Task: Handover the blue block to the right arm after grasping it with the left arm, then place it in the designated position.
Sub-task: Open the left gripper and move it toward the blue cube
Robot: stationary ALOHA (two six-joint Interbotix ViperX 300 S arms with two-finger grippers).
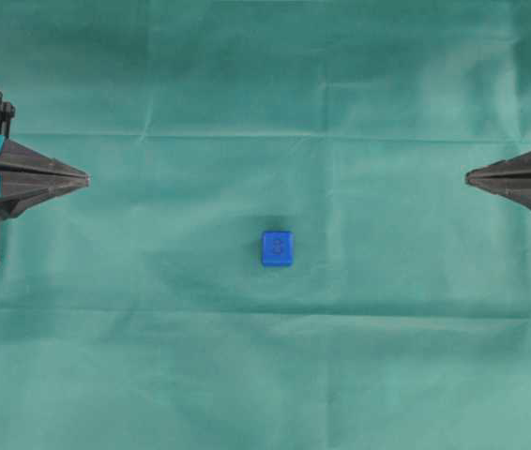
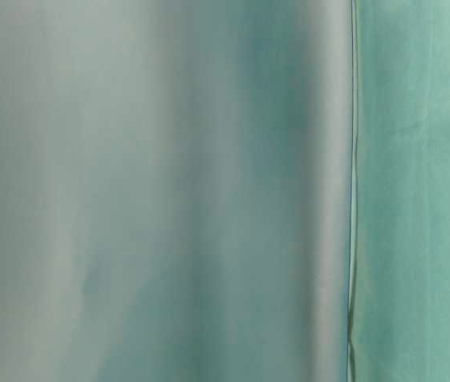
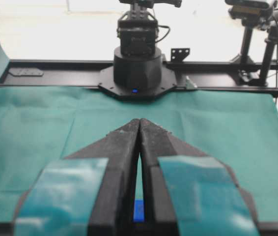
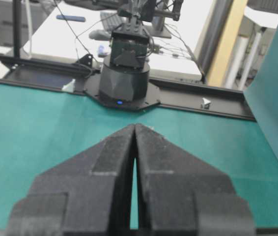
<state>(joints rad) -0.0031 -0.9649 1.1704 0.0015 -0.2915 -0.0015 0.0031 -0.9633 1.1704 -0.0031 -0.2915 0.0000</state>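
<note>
Resting flat on the green cloth (image 1: pixel 153 356) mid-table, the blue block (image 1: pixel 277 248) sits alone | left gripper (image 1: pixel 85 178) fingertips pressed together, empty, far left | right gripper (image 1: pixel 469 176) likewise closed, empty, far right | both well apart from block

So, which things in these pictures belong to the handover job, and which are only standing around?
Belong to the job:
- blue block, alone on the cloth
- left claw, shut, teal bands
- right claw, shut

Only standing around:
- green cloth
- black rail
- camera stands

No marked placing spot is visible.
</note>
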